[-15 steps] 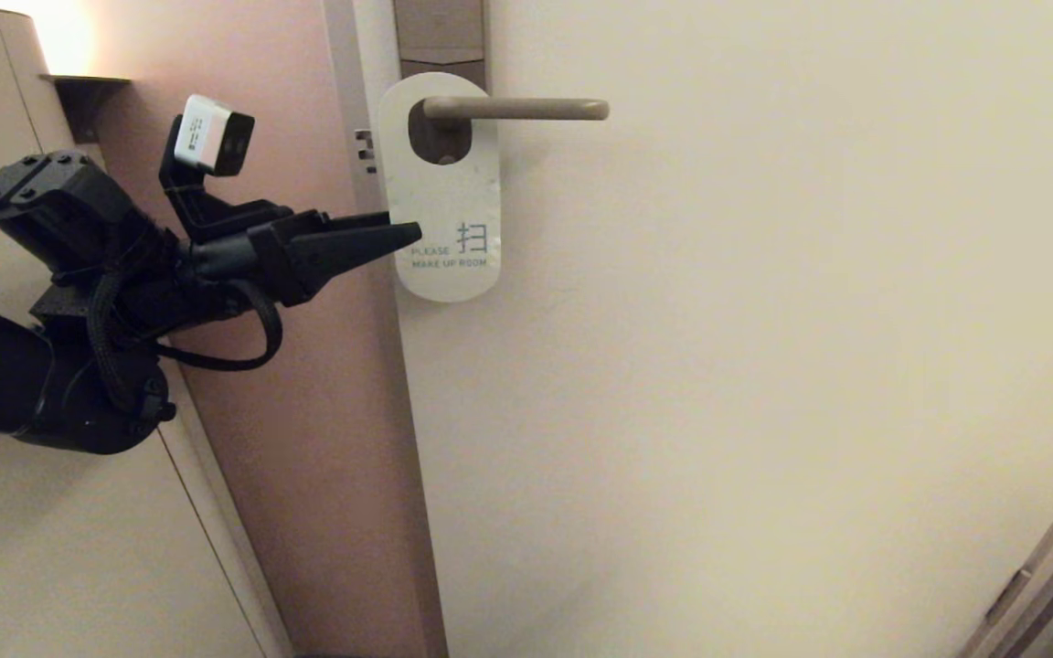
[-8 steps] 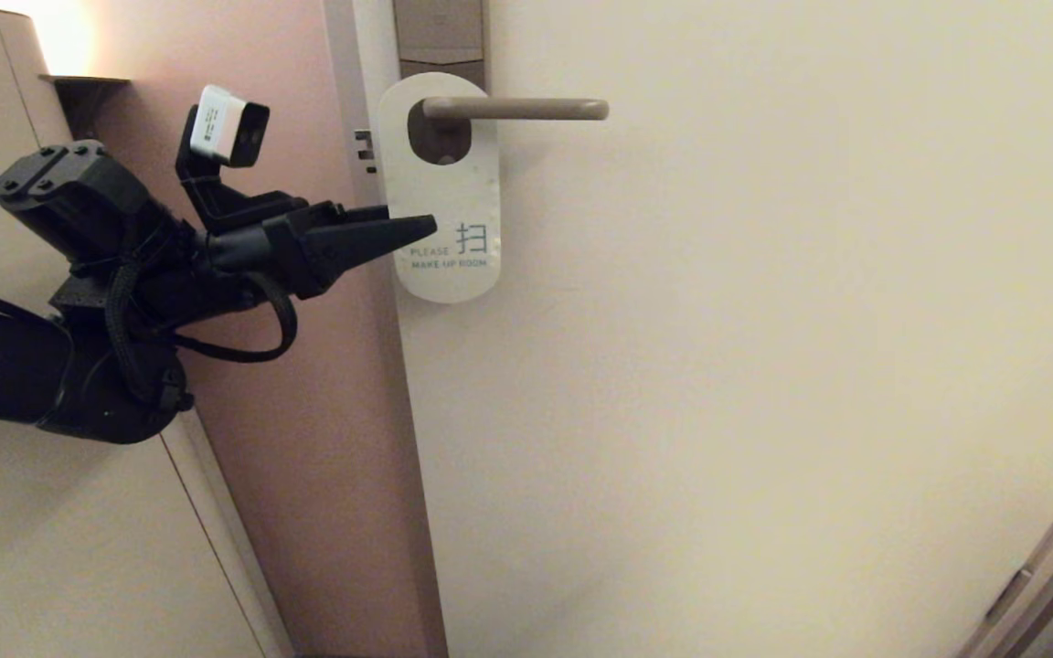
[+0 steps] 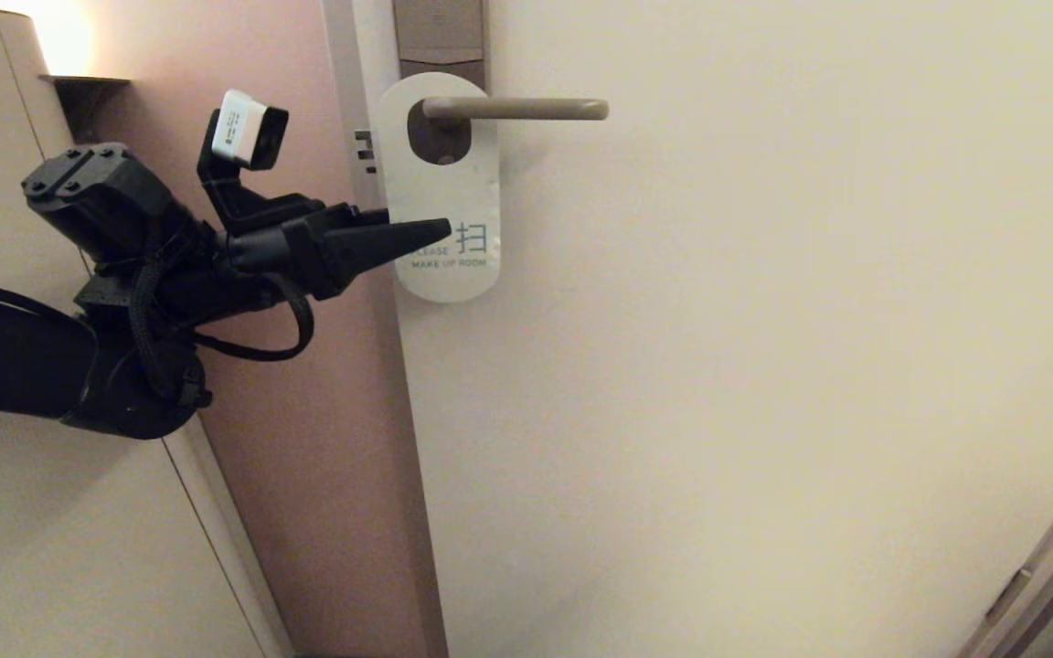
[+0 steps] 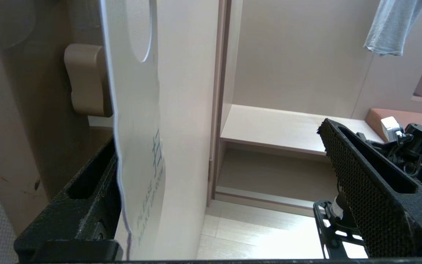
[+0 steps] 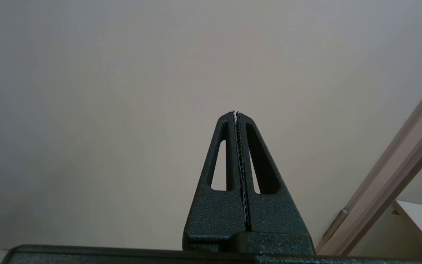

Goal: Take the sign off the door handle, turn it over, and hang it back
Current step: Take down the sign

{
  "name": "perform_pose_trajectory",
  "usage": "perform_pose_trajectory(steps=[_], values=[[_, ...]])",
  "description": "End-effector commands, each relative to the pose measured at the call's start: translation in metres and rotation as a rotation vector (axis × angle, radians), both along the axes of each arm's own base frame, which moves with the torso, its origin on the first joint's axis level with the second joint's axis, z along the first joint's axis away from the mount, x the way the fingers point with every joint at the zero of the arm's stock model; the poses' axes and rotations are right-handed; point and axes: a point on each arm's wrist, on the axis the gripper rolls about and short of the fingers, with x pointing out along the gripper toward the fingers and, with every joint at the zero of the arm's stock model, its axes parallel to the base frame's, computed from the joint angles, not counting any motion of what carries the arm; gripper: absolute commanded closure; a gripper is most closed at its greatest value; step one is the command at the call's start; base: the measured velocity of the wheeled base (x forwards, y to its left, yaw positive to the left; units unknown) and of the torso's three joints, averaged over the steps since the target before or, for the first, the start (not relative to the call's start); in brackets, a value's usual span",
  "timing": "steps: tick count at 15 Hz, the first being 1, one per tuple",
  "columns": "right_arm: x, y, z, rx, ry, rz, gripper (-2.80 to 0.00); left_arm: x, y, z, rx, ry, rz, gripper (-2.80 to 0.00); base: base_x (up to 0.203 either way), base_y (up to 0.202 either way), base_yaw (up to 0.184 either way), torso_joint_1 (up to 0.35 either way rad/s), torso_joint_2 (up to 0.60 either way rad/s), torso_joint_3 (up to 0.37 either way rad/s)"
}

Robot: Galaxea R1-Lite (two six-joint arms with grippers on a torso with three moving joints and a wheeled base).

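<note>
From the head, we see the left gripper point(image 3: 417, 233) covering the start of "PLEASE" on the sign point(image 3: 442, 196); its far finger goes behind the card. The sign's hole shows the base of the door handle point(image 3: 515, 109), and the top edge crops the backplate point(image 3: 440, 37). In the left wrist view the card's lettering is too oblique for us to read.

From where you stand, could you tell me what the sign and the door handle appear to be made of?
The sign: probably thin plastic or coated card, white with a slight sheen; in the left wrist view its edge looks sheet-thin and a little wavy. The door handle: seemingly metal with a matte beige finish; it is a slim, even bar with no glare. Neither material is certain from looks alone.
</note>
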Motion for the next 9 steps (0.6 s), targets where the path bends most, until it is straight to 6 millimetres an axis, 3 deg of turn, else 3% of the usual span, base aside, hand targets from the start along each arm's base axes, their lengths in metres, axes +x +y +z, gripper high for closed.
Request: perform_pose_trajectory(steps=[1,9], values=[[0.0,0.0,0.0001,-0.001,0.0,-0.002,0.0,0.0017,-0.0036,-0.0013,0.001,-0.002,-0.015,-2.8,0.0,0.0,0.0,0.0,0.0,0.0],[0.0,0.0,0.0001,-0.001,0.0,-0.002,0.0,0.0062,-0.0065,-0.0038,0.001,-0.001,-0.019,-2.8,0.0,0.0,0.0,0.0,0.0,0.0]])
